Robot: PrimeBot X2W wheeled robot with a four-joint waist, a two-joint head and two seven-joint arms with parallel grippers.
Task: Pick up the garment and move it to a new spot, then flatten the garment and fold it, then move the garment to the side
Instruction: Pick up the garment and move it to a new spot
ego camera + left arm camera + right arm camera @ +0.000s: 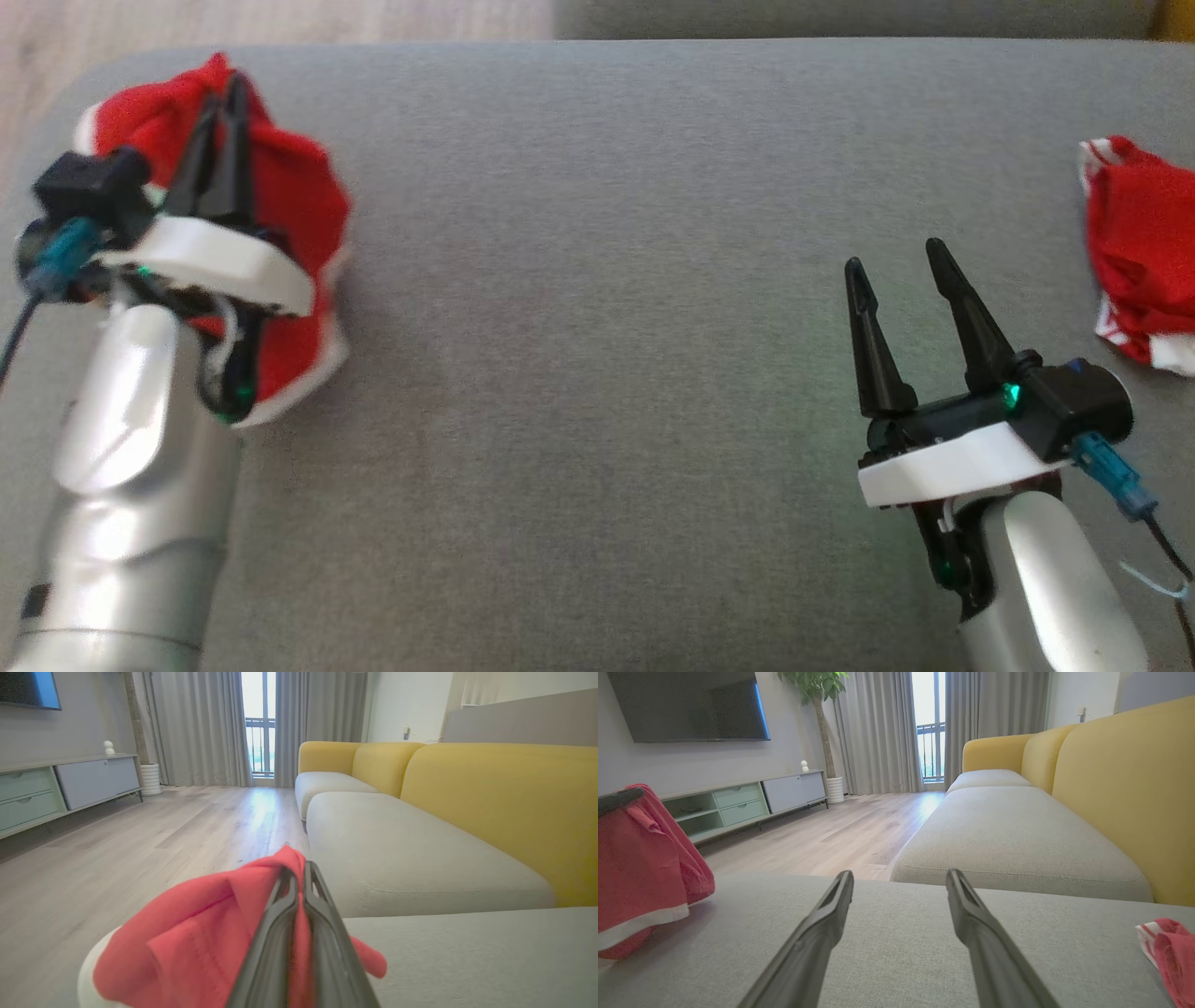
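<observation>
Red cloth is pinched between my left fingers (224, 149), which are clenched tight on the red garment (299, 205) at the far left corner of the grey cushion (597, 280). In my left wrist view, the left fingers (275, 938) press flat against each other with a thin strip of the red garment (187, 942) caught between them. The rest bunches out to the left, past the cushion's edge, with the wooden floor (140, 849) beyond.

From my right wrist the red garment (640, 858) hangs in a loose bundle. Its white hem is lowest, down at the cushion's surface; whether the hem rests on it I cannot tell.

My right fingers (873, 345) are spread wide and grasp nothing. They are held low over bare grey fabric toward the right of the cushion, well apart from the red garment. A second red cloth (1139, 243) with white trim lies folded on the cushion to the right of those fingers, not touching them. A yellow backrest (1125, 788) rises along the right of my right wrist view.
</observation>
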